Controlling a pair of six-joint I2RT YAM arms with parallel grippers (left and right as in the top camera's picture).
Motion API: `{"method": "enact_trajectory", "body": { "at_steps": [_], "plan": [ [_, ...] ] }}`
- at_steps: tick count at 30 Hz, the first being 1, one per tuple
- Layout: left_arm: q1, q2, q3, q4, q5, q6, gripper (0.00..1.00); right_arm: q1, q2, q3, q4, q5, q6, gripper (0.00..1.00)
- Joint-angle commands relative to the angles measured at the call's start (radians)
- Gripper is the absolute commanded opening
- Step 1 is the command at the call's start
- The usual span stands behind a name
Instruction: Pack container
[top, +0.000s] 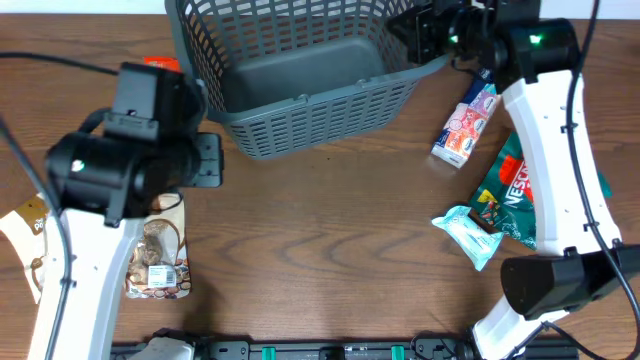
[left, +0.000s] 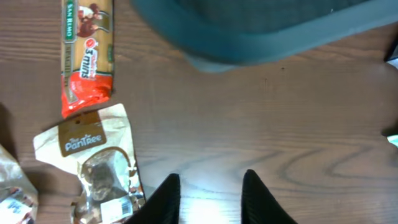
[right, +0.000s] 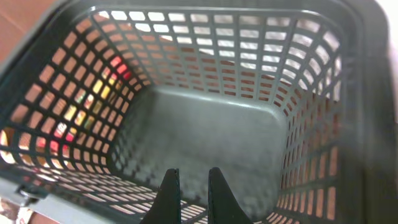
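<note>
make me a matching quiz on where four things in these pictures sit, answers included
Things:
1 basket
2 PanTree pouch
3 Nescafe bag
4 white packet

Places:
A green, partly under the right arm
B top centre of the overhead view
C just right of the basket
D lower left, beside the left arm

Pairs: 1-B, 2-D, 3-A, 4-C

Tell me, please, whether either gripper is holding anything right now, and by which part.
Nothing is held. The left gripper is open above bare table, and the right gripper is empty, fingers slightly apart over the container.
</note>
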Motion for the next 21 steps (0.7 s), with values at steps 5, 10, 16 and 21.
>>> {"method": "enact_trajectory", "body": {
  "at_steps": [5, 10, 16, 21],
  "plan": [
    [-0.040, 0.113, -0.007, 0.030, -0.032, 0.023, 0.20, 0.007, 0.045, 0.020, -0.024, 0.067, -0.083, 0.01],
    [-0.049, 0.163, -0.007, 0.042, -0.032, 0.023, 0.20, 0.005, 0.080, 0.020, -0.071, 0.095, -0.105, 0.01],
    [-0.049, 0.170, -0.006, 0.058, -0.032, 0.030, 0.20, 0.005, 0.096, 0.020, -0.136, 0.195, -0.108, 0.01],
    [-0.049, 0.170, -0.007, 0.062, -0.032, 0.031, 0.20, 0.005, 0.097, 0.020, -0.182, 0.234, -0.108, 0.01]
  ]
}}
